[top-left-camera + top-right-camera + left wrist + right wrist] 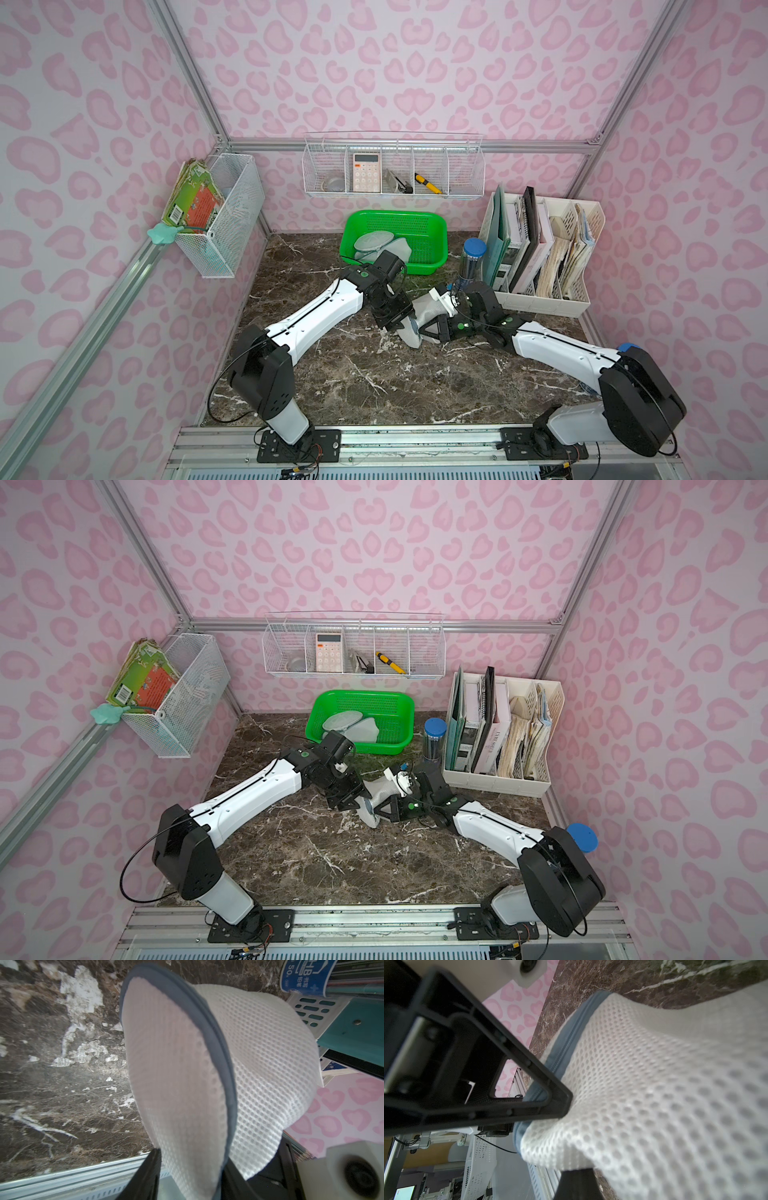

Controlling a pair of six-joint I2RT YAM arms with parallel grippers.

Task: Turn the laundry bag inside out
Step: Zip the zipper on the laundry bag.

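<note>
ok so starting at the front: there's a metal rail (415,440) along the near edge with both arm bases bolted on, then the brown marble table (374,386). Both arms reach in and meet around the middle, a bit towards the back. That's where the laundry bag (422,316) is, white mesh with a grey-blue trim, bunched up right between the two pincers. The right gripper (572,1136) is clamped on it, you can see the mesh squeezed between its fingers in the right wrist view. The left gripper (191,1157) is different: its fingers (148,1176) stand spread apart with the trimmed end of the bag running between them, and honestly I can't tell if they touch the fabric. The low end of the bag is down by the tabletop, can't tell if it touches either. Just behind the right wrist is a clear tube (473,257) with a blue cap, and next to that a white file organizer (544,307) stuffed with folders. Left of the tube, against the back wall, is a green basket (428,245) with what looks like another pale mesh bag (376,245) in it. Up on the back wall hangs a wire rack (465,174) holding a calculator (366,172) and a yellow knife (428,184). There's also a wire basket (232,216) of books on the left wall.
</note>
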